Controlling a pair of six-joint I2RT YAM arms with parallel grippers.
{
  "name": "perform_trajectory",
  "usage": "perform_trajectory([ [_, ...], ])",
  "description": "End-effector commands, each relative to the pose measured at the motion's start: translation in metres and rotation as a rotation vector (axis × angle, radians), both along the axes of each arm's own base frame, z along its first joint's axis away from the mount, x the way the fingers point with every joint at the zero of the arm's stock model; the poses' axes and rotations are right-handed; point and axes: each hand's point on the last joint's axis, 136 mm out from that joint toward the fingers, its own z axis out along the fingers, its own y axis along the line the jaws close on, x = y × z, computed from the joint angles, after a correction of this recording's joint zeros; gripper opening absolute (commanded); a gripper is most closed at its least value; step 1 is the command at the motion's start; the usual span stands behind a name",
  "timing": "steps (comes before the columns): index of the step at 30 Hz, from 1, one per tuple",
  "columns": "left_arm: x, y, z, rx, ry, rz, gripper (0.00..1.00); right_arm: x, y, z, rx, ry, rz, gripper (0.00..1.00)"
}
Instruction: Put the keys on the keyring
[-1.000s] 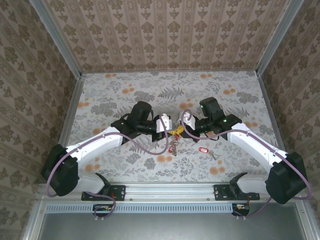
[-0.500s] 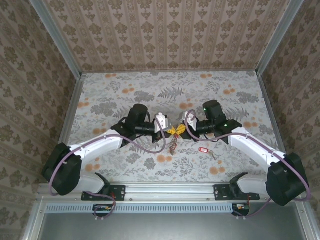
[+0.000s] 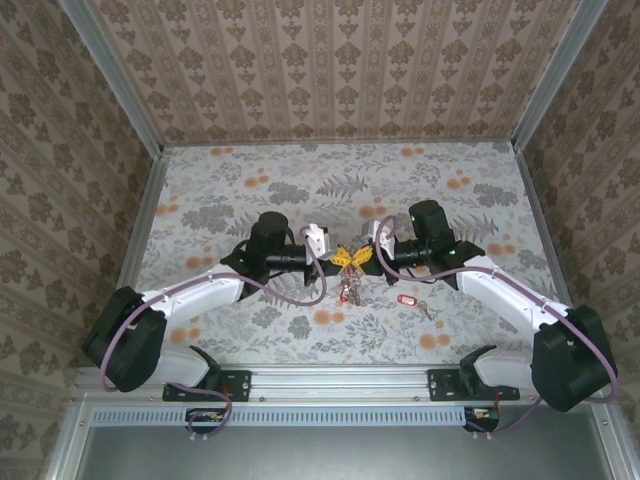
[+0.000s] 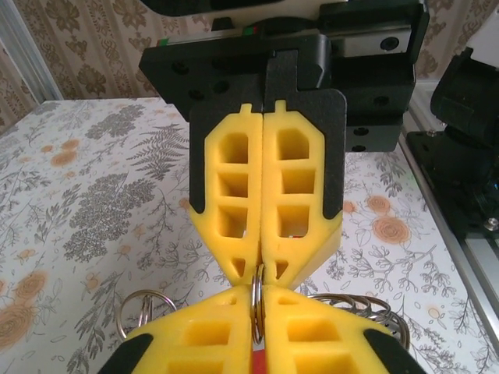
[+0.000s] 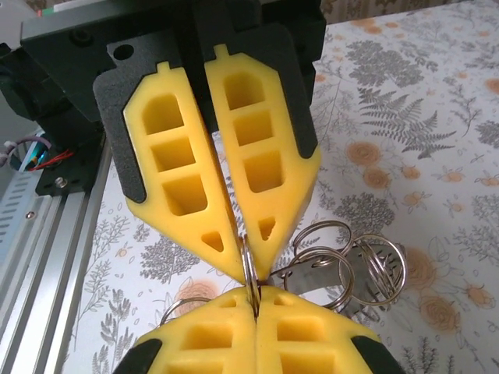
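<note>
While dangling mid-table, clamped tight from both sides by left gripper (image 3: 345, 259) and right gripper (image 3: 359, 258): the keyring (image 3: 348, 290); lying just right, one red-tagged key (image 3: 405, 299).

Two grippers are meeting above one table (image 3: 230, 190): the left gripper (image 3: 342, 259) and the right gripper (image 3: 361, 258). One keyring (image 3: 348, 288) is hanging between them, its small keys and rings bunching too tightly to count. One red-tagged key (image 3: 405, 299) is lying loose nearby
</note>
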Motion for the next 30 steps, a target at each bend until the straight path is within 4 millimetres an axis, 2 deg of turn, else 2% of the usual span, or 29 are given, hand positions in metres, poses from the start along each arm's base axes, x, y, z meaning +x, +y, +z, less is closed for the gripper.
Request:
perform_trajectory([
  [1,-0.009,0.005,0.000,0.108,-0.063,-0.034,0.15,-0.001,-0.001,0.014,-0.053,-0.051,0.013,0.00],
  [4,-0.006,0.008,-0.009,0.191,-0.072,-0.022,0.21,-0.004,0.000,0.012,-0.125,-0.072,0.021,0.00],
  [10,-0.004,0.004,-0.008,0.235,-0.087,-0.042,0.21,-0.006,0.002,0.012,-0.191,-0.095,0.027,0.00],
  [13,-0.003,-0.001,-0.006,0.239,-0.097,-0.040,0.15,-0.008,0.002,0.010,-0.231,-0.100,0.027,0.00],
  [16,0.002,-0.003,-0.009,0.267,-0.110,-0.021,0.01,-0.009,-0.001,0.009,-0.281,-0.105,0.024,0.00],
  [19,0.002,-0.005,-0.007,0.259,-0.109,-0.016,0.00,-0.008,-0.001,0.013,-0.297,-0.126,0.021,0.01],
  [21,0.001,-0.006,-0.001,0.211,-0.104,-0.015,0.00,-0.009,-0.005,0.008,-0.308,-0.122,0.009,0.04],
  [23,-0.004,-0.008,0.008,0.137,-0.083,-0.039,0.00,-0.006,-0.005,0.007,-0.267,-0.118,-0.008,0.08],
  [26,-0.011,-0.011,0.020,0.039,-0.061,-0.077,0.00,-0.005,0.000,0.014,-0.081,-0.053,-0.001,0.14],
  [30,-0.018,-0.014,0.032,-0.077,-0.037,-0.125,0.00,-0.010,0.008,0.022,0.045,-0.024,0.045,0.15],
])
